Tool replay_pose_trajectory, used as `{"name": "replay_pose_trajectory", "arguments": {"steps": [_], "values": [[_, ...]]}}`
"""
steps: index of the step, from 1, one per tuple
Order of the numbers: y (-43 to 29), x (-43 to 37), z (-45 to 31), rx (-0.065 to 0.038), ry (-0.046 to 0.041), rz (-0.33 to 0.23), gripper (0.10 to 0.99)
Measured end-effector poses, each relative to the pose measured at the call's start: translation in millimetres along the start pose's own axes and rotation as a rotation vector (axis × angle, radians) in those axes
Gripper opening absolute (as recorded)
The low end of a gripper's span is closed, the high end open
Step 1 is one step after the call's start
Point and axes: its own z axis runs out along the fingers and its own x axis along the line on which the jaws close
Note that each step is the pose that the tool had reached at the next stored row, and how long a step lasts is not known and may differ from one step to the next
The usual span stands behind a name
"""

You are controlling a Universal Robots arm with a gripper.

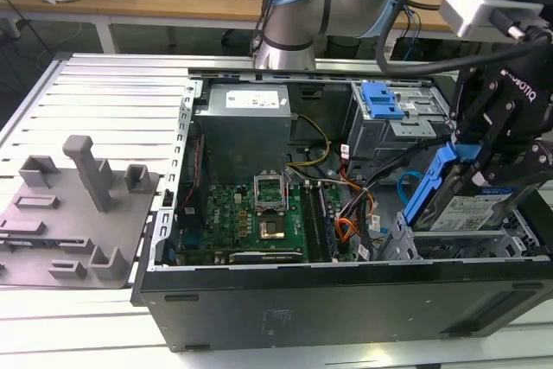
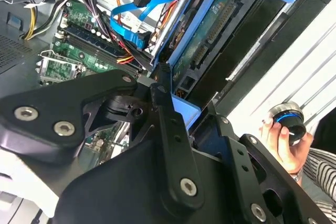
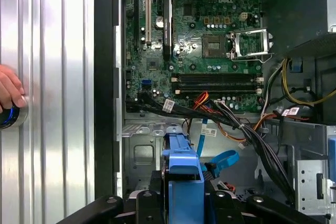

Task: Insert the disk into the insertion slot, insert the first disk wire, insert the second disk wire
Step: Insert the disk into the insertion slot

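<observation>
The second disk wire [image 1: 404, 186] loops just beside the insertion slot [image 1: 432, 246], at the computer case's [image 1: 346, 300] near corner on the exterior view's right. Just above the slot, the end effector [image 1: 473, 168] clamps the tilted disk [image 1: 467, 211]. A clean entry probably needs the disk levelled and its rail clear of that wire.

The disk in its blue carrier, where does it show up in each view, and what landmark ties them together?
Exterior view: the disk is tilted at the exterior view's right.
Second wrist view: the disk, circuit side showing, beside the light-blue cable.
First wrist view: its blue carrier, edge-on between the jaws.
Shared landmark: the green motherboard.
</observation>
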Motion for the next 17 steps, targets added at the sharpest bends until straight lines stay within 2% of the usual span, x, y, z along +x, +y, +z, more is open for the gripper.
{"name": "replay_pose_trajectory", "arguments": {"steps": [5, 6, 7, 12, 13, 15, 16, 17], "values": [[-0.1, 0.0, 2.3, 0.000, -0.0003, 0.000, 0.365], [-0.1, 0.0, 2.2, 0.000, 0.0001, 0.000, 0.376], [-0.1, 0.0, 2.4, 0.000, -0.0001, 0.000, 0.439], [-0.1, 0.0, 2.8, 0.000, 0.0000, 0.000, 0.427], [-0.1, 0.0, 2.9, 0.000, 0.0000, 0.000, 0.294], [-0.1, 0.0, 3.1, 0.000, 0.0000, 0.000, 0.176], [-0.1, 0.0, 3.1, 0.000, 0.0000, 0.000, 0.176], [-0.1, 0.0, 3.2, 0.000, 0.0000, 0.000, 0.114]]}}
